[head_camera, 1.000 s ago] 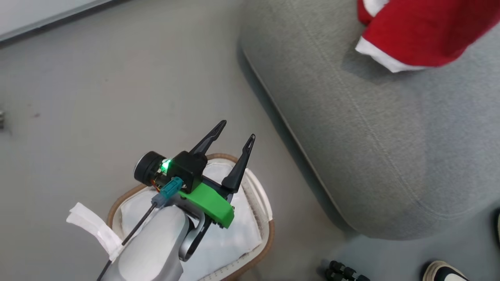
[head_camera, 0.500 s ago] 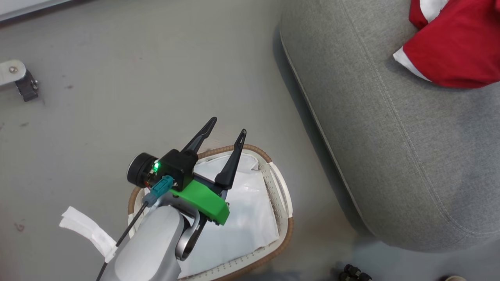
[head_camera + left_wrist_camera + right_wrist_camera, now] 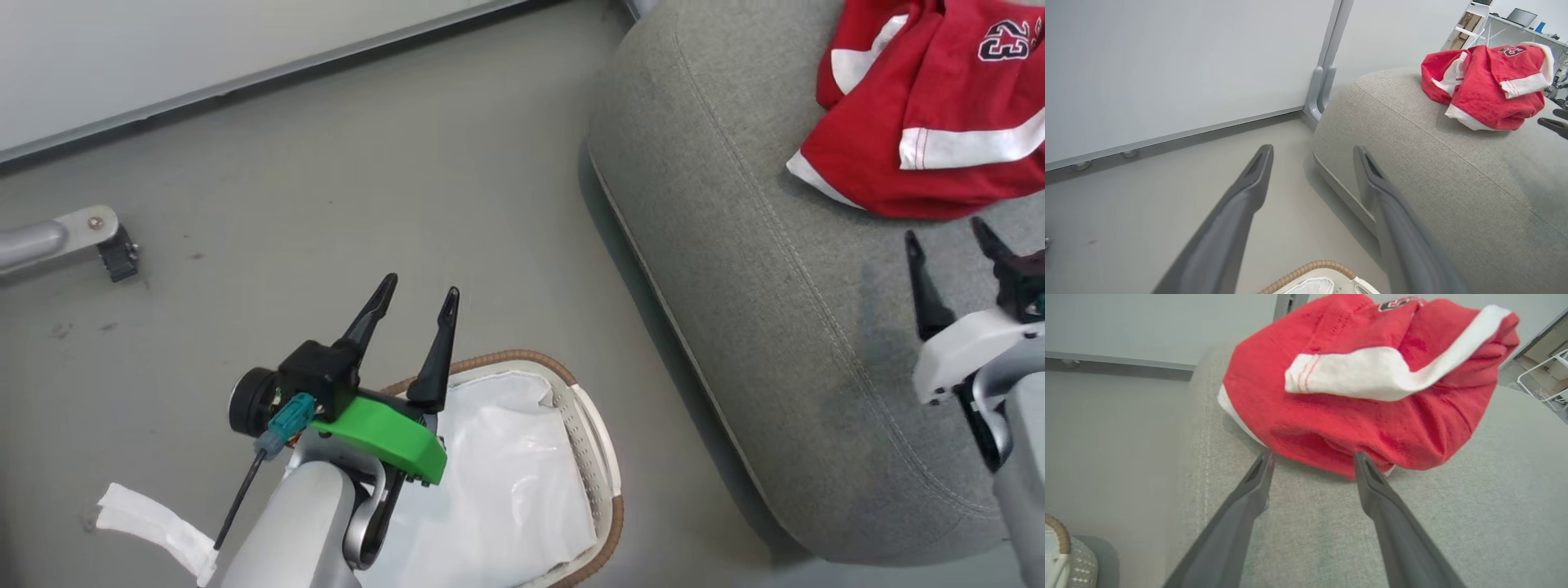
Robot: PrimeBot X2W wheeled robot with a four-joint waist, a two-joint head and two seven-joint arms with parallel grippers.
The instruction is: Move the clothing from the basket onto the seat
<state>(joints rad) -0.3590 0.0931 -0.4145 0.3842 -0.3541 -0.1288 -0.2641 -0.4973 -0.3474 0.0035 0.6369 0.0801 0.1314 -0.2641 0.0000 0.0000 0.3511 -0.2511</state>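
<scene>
The clothing (image 3: pixel 922 139) lies bunched on the seat (image 3: pixel 775 327), toward its far end. The right tool (image 3: pixel 944 229) hangs over the seat just short of the heap, spread wide and empty, so the fabric rests by its own weight. Beside the seat, the left tool (image 3: pixel 421 286) stands wide and empty above the basket (image 3: pixel 600 457), whose white liner (image 3: pixel 506 490) lies bare; the job looks about done.

Right wrist: clothing (image 3: pixel 1355 416) heaped on the seat (image 3: pixel 1453 522).
The right gripper (image 3: pixel 1313 457) has its fingers spread with nothing between them, tips at the heap's near edge; contact unclear. A white stripe crosses the red. The basket (image 3: pixel 1059 543) rim sits at lower left, on the floor (image 3: pixel 1106 437).
</scene>
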